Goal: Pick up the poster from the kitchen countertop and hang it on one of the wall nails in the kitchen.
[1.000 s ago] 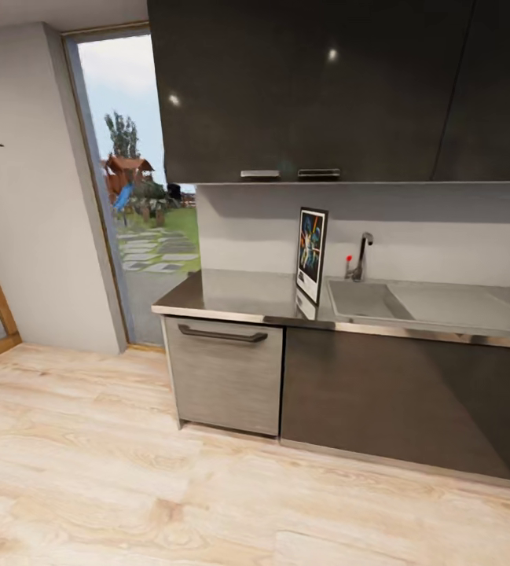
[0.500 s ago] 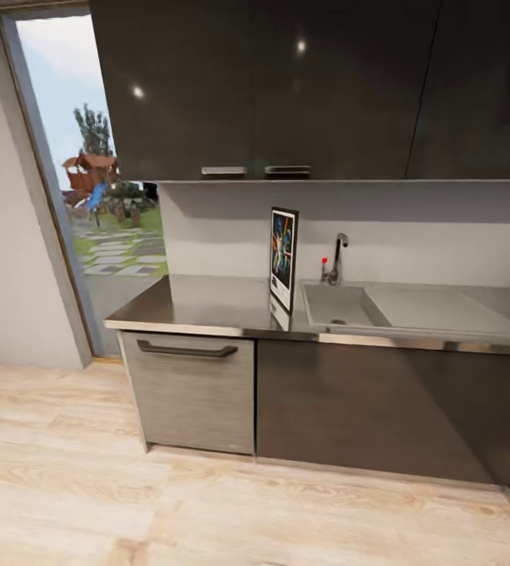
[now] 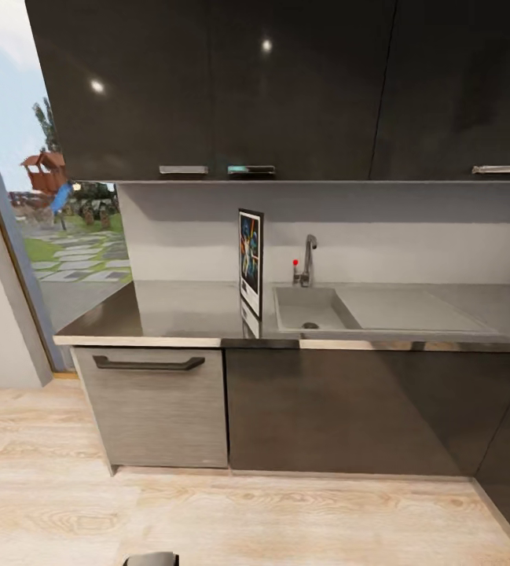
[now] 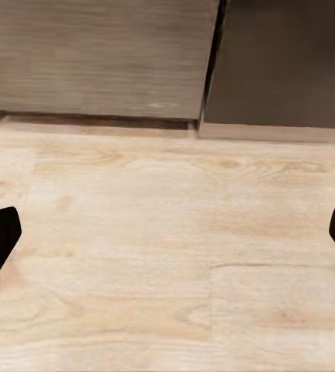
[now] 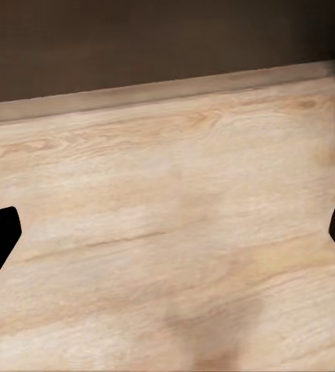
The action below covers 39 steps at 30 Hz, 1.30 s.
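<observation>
Two end effectors point down at the pale wood-plank floor [image 3: 286, 519] with nothing between their fingers: the left end effector [image 4: 167, 236] shows its dark fingertips far apart at the edges of its wrist view, spread wide, and the right end effector [image 5: 167, 236] is spread the same way over bare planks near the dark cabinet base.

From the head view, the upright rectangular poster with a thin black frame, white border and colourful figures on dark blue [image 3: 250, 260] stands on its lower edge on the long grey stainless-steel table [image 3: 168, 310], just beside the left rim of the built-in grey sink [image 3: 310, 308] with its metal tap [image 3: 308, 259]. Its long axis is vertical, and it is seen at a steep angle, its face turned toward the window [image 3: 42, 196] side.

Relative to both end effectors the poster lies ahead and well above, across open floor, slightly left of the view's centre. By that offset the left arm looks the nearer one, though only marginally. No wall nail can be made out here. The approach is underway; no grasp has begun.
</observation>
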{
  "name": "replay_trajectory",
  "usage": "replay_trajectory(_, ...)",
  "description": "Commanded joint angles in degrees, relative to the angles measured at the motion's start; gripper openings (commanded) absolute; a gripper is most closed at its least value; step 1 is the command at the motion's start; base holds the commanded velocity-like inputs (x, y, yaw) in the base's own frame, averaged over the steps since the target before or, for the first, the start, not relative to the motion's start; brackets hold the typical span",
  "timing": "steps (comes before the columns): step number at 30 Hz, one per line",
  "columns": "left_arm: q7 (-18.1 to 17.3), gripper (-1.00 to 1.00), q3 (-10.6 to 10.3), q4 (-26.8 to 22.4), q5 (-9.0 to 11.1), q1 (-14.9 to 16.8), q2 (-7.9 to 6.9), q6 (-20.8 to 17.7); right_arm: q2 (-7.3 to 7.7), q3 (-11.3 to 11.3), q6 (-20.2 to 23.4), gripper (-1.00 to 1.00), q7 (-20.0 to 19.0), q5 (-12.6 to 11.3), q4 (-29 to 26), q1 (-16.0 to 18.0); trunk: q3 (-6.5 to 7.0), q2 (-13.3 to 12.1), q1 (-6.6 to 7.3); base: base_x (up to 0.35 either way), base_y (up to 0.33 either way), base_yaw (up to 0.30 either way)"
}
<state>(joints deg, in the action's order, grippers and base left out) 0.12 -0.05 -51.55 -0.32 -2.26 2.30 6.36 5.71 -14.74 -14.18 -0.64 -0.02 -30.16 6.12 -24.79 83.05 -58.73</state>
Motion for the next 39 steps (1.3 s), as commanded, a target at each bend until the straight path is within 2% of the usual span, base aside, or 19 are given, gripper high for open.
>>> replay_trajectory(1,0.0,1.0,0.0,-2.1,0.0,0.0,0.31,0.0,0.03,-0.9,-0.9,1.0,-0.2,0.0,0.0,0.0,-0.06,0.0,0.0,0.006,-0.004,-0.011)
replay_trajectory(3,0.0,1.0,0.0,-5.3,0.0,0.0,1.08,-0.1,0.08,-1.9,-2.2,1.0,-0.3,0.1,-0.3,0.0,-0.06,0.0,0.0,0.005,-0.003,-0.008)
replay_trajectory(4,0.0,1.0,0.0,-9.8,-0.1,0.0,2.69,-0.7,0.13,-2.8,-4.0,1.0,-0.3,0.1,-1.2,0.0,-0.06,0.0,0.0,0.002,-0.001,-0.004)
replay_trajectory(6,0.0,1.0,-0.1,-13.0,-0.1,0.0,3.78,-1.8,0.11,-3.2,-4.7,1.0,-0.3,0.1,-2.3,0.0,-0.06,0.0,0.0,0.001,-0.001,-0.003)
replay_trajectory(8,0.3,1.0,-0.2,-24.2,-0.2,0.0,6.45,-8.9,0.1,-3.7,-5.6,1.0,-0.4,0.0,-7.5,-0.8,-0.06,0.0,0.0,0.0,0.0,-0.001)
replay_trajectory(10,0.3,1.0,-0.3,-28.8,-0.8,0.0,7.68,-12.5,0.08,-3.8,-5.8,1.0,-0.4,0.0,-10.4,-2.4,-0.06,0.0,0.0,0.0,0.0,0.0)
replay_trajectory(12,0.5,1.0,-0.4,-31.5,-1.2,0.6,7.7,-14.9,-0.09,-3.9,-6.0,1.0,-0.4,-0.1,-14.1,-4.7,-0.06,0.0,0.0,0.0,0.0,0.0)
replay_trajectory(13,5.2,1.0,-4.1,-33.8,-1.6,6.1,7.7,-18.4,-0.47,-4.1,-6.1,1.0,-0.3,-0.2,-22.5,-10.0,-0.06,0.0,0.0,0.0,0.0,0.0)
replay_trajectory(14,12.6,1.0,-10.8,-34.1,-1.6,11.4,7.7,-20.1,-0.61,-4.1,-6.4,1.0,-0.3,-0.2,-24.7,-11.3,-0.06,0.0,0.0,0.0,0.0,0.0)
replay_trajectory(15,16.9,1.0,-14.6,-33.2,-1.5,16.8,7.7,-20.8,-0.66,-4.1,-8.7,1.0,-0.2,-0.2,-25.4,-11.7,-0.06,0.0,0.0,0.0,0.0,0.0)
replay_trajectory(18,19.0,1.0,-16.4,-28.3,-1.2,24.6,7.7,-21.1,-0.69,-4.2,-10.7,1.0,-0.1,-0.9,-25.7,-12.0,-0.06,0.0,0.0,0.0,0.0,0.0)
replay_trajectory(20,19.5,1.0,-16.9,-23.5,0.6,29.7,7.7,-21.2,-0.69,-4.2,-11.2,1.0,-0.1,-1.7,-25.7,-12.0,-0.06,0.0,0.0,0.0,0.0,0.0)
replay_trajectory(22,19.8,1.0,-17.1,-17.5,4.6,34.7,7.7,-21.3,-0.7,-4.2,-11.4,1.0,-0.1,-2.4,-25.8,-12.1,-0.06,0.0,0.0,0.0,0.0,0.0)
replay_trajectory(23,19.9,1.0,-17.2,-13.0,7.6,38.2,7.7,-21.2,-0.7,-4.2,-11.6,1.0,0.0,-2.7,-25.8,-12.1,-0.06,0.0,0.0,0.0,0.0,0.0)
replay_trajectory(27,19.9,1.0,-17.3,-3.6,12.7,45.3,7.7,-21.2,-0.7,-4.2,-11.7,1.0,0.0,-3.1,-25.9,-12.1,-0.06,0.0,0.0,0.0,0.0,0.0)
replay_trajectory(28,19.8,1.0,-17.3,1.3,15.1,49.5,7.7,-21.0,-0.7,-4.2,-11.8,1.0,0.0,-3.2,-25.9,-12.1,-0.06,0.0,0.0,0.0,0.0,0.0)
replay_trajectory(32,19.6,1.0,-18.0,3.7,16.8,52.5,7.7,-20.5,-0.7,-4.2,-11.7,1.0,0.0,-3.3,-25.9,-12.1,-0.06,0.0,0.0,0.0,0.0,0.0)
replay_trajectory(35,19.7,1.0,-20.9,4.2,17.4,53.5,7.7,-20.3,-0.7,-4.2,-11.7,1.0,0.0,-3.3,-25.6,-12.1,-0.06,0.0,0.0,0.021,-0.021,0.0)
replay_trajectory(39,19.9,1.0,-23.1,4.3,17.6,53.9,7.7,-20.2,-0.7,-4.2,-11.7,1.0,0.0,-3.3,-25.3,-12.1,-0.06,0.0,0.0,0.152,-0.144,0.0)
